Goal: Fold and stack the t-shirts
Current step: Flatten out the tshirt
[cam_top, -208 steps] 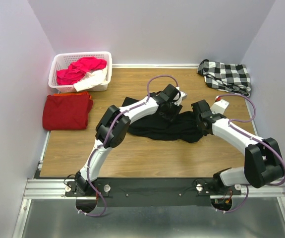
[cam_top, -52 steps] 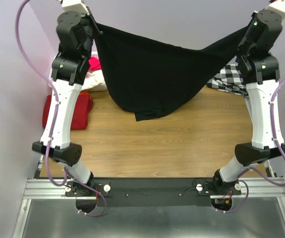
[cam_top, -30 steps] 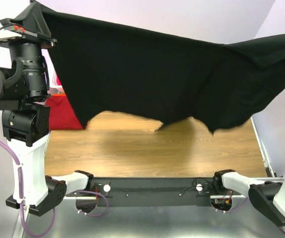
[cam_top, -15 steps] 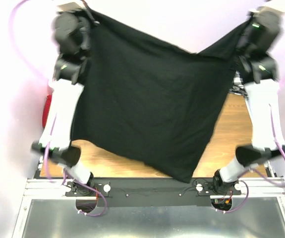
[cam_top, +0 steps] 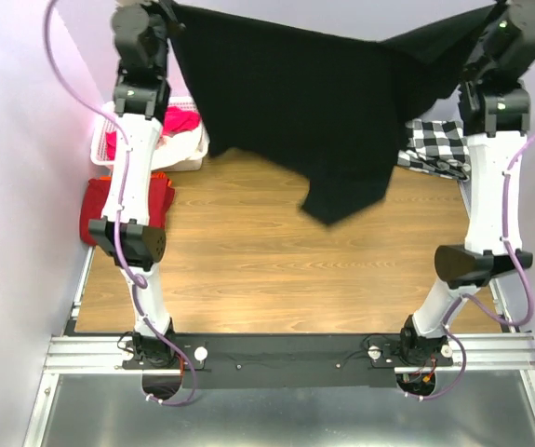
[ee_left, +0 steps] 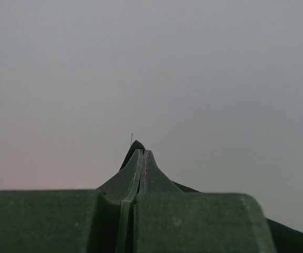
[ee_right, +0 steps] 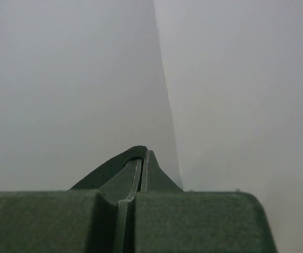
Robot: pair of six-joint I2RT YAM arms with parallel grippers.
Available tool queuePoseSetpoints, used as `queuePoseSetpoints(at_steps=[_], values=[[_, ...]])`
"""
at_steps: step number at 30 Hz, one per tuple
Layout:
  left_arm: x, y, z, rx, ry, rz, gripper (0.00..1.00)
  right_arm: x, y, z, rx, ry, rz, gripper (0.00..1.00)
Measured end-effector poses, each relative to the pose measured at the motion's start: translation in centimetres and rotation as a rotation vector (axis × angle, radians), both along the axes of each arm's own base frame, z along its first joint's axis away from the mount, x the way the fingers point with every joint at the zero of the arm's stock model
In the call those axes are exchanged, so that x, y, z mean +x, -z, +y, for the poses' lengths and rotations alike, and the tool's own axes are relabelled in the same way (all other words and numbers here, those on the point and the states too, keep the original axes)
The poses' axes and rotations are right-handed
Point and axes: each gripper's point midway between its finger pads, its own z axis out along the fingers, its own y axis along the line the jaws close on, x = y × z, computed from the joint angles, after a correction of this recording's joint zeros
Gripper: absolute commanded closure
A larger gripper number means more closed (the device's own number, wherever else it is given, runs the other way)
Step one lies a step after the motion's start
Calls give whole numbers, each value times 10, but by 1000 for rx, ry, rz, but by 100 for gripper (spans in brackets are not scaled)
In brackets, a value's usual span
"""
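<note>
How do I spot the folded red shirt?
Look at the back left corner of the wooden table, where the white basket sits. Just in front of it lies the folded dark-red t-shirt, flat on the wood and darker than the pink clothes heaped inside the basket.

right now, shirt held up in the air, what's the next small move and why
Probably lower both arms together to lay the black t-shirt flat on the table: left gripper and right gripper each pinch a top edge, and it hangs clear.
</note>
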Motion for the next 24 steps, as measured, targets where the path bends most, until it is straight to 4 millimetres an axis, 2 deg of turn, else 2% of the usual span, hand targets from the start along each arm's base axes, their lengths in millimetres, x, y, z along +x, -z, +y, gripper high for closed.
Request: queuePoseSetpoints(at_steps=[4,7,8,9,11,13,14,16,17,19,20,21,22,23,24], values=[[-27,-39,8,-14,50,-96,100,-32,-30,-2,-14,0,-71,99],[-58,-61,9,1,84,-140,100,-67,-51,-3,-29,-3,-119,99],[-68,-64,9,4,91,-141,100,-86,-59,-4,-33,-6,-145,99],[-81,-66,9,11,101,-141,100,-97,-59,-4,-35,-9,-152,99],[-104,-56,8,21,117,-117,100,-127,-46,-5,-29,-17,-146,99],[-122,-27,6,27,140,-63,100,-149,-7,-5,3,-28,-102,99],[-124,-2,4,27,160,-17,100,-156,15,-5,22,-31,-72,99],[-130,59,-4,17,204,91,100,-159,71,-3,97,-44,-13,99],[-132,104,-8,9,230,179,100,-158,92,-2,115,-45,26,99],[-136,226,-16,-20,269,423,100,-149,192,6,218,-65,192,99],[-143,282,-18,-36,280,549,100,-151,262,13,287,-77,339,99],[-161,352,-19,-59,282,723,100,-157,319,21,348,-83,472,99],[-184,407,-18,-77,278,870,100,-158,334,28,399,-100,495,99],[-211,448,-16,-92,269,1003,100,-177,396,36,474,-86,662,99],[-238,478,-14,-103,259,1114,100,-196,427,43,537,-77,751,99]])
